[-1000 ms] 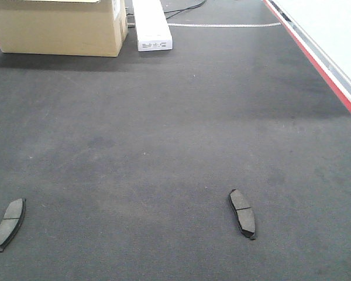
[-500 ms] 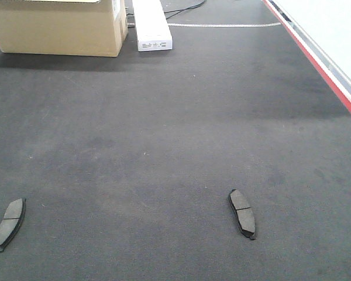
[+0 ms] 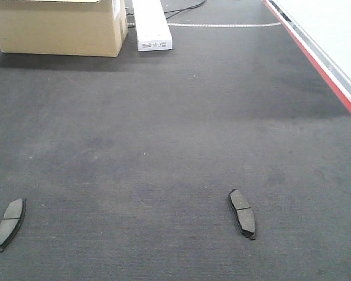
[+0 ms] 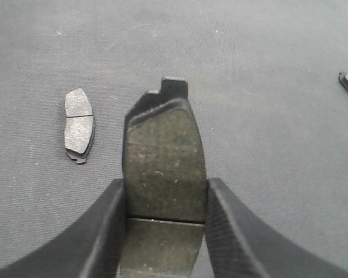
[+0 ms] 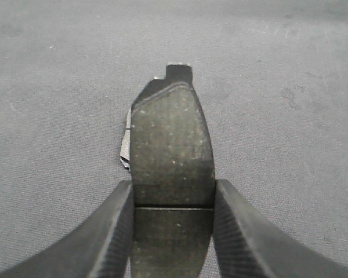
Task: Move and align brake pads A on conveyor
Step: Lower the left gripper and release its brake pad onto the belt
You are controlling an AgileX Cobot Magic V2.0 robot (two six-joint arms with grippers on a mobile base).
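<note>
The conveyor (image 3: 164,134), one wide dark-grey belt with a rough fabric weave, fills nearly the whole front view, its red stripe (image 3: 316,61) running along the right edge beside a pale wall (image 3: 333,29). At the belt's far left corner stands one cardboard box (image 3: 58,26), and just right of it one long white carton (image 3: 151,23), with a black cable (image 3: 184,8) trailing behind. Four brake pads show in all, two lying and two held. One lying pad (image 3: 242,213) rests flat on the belt toward the near edge, right of centre; the other lying pad (image 3: 9,223) sits at the near left corner, well apart from it (the left wrist view shows this one at its own left (image 4: 79,124)). The left gripper (image 4: 165,231) is clamped on a third pad (image 4: 163,168) by its long sides, held above the belt. The right gripper (image 5: 173,231) likewise pinches a fourth pad (image 5: 172,150), with a lighter sliver (image 5: 125,147) peeking from behind its left edge
</note>
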